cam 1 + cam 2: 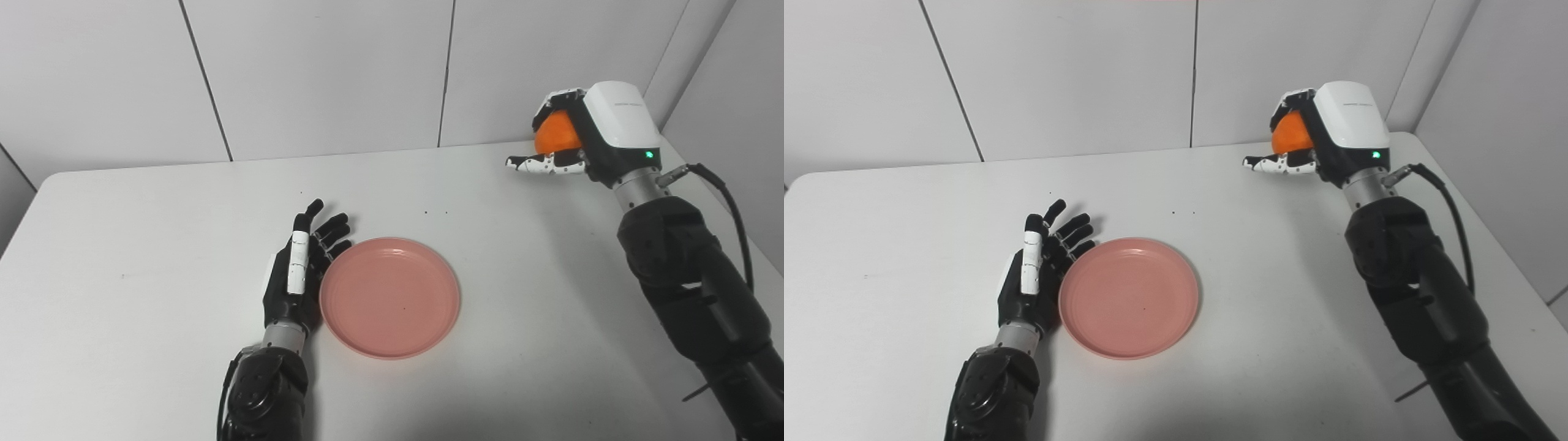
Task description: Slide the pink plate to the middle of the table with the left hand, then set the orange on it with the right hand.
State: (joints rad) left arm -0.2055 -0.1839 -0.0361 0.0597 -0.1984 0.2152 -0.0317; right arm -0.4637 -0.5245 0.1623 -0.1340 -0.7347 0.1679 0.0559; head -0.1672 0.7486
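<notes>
The pink plate [390, 297] was seen near the middle of the white table [122, 245]. The left hand [301, 272] was held edge-on against its left rim, fingers spread, seemingly touching it. The orange [556, 133] was gripped in the right hand [582, 131], raised over the far right corner.

Pink plate [390, 297]: round, shallow, empty, laid flat near table's [153, 257] middle, toward front edge; orange [555, 134]: round, bright, held off surface in right hand's [585, 138] closed fingers, above far right corner.
</notes>
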